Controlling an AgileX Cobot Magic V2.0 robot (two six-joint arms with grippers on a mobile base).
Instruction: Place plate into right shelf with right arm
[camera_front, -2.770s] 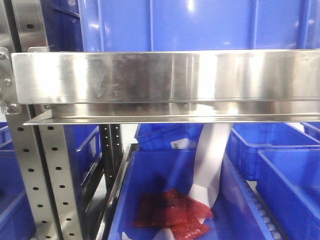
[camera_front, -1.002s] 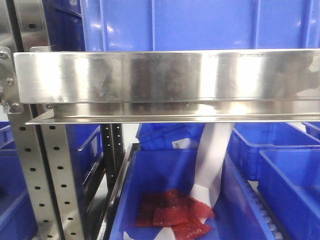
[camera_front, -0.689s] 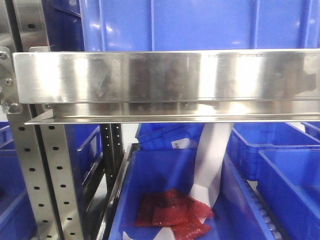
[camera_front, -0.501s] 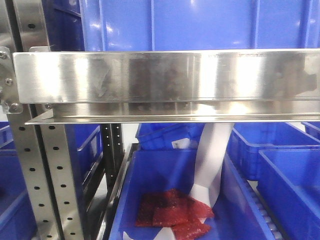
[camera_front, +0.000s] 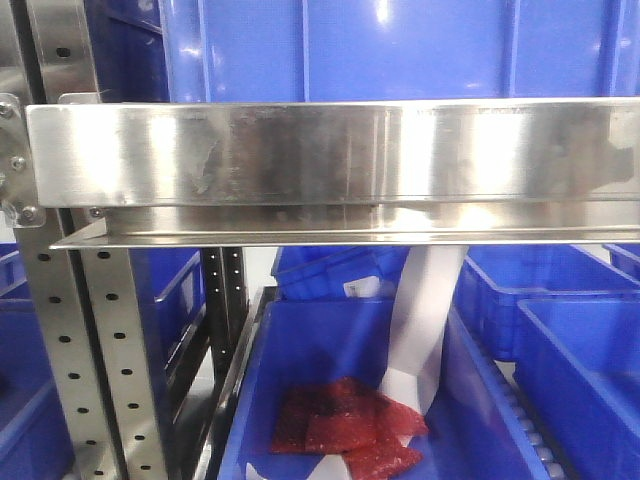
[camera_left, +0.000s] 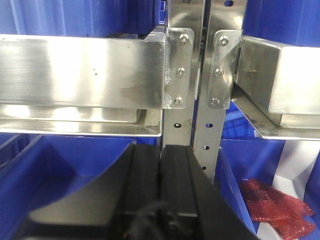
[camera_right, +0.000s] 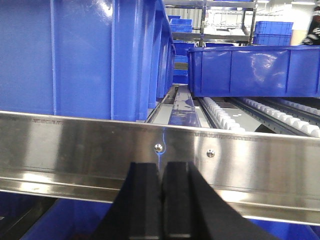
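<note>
While no plate is showing anywhere, both jaws are sitting closed and empty before the shelf (camera_front: 330, 150), suggesting either placing done or not begun.

red packets (camera_front: 345, 430), white strip (camera_front: 423, 325)

Red packets (camera_front: 345, 430) cut off by bottom edge (front view), white strip (camera_front: 425, 320) top hidden behind shelf rail (camera_front: 330, 155).
</note>
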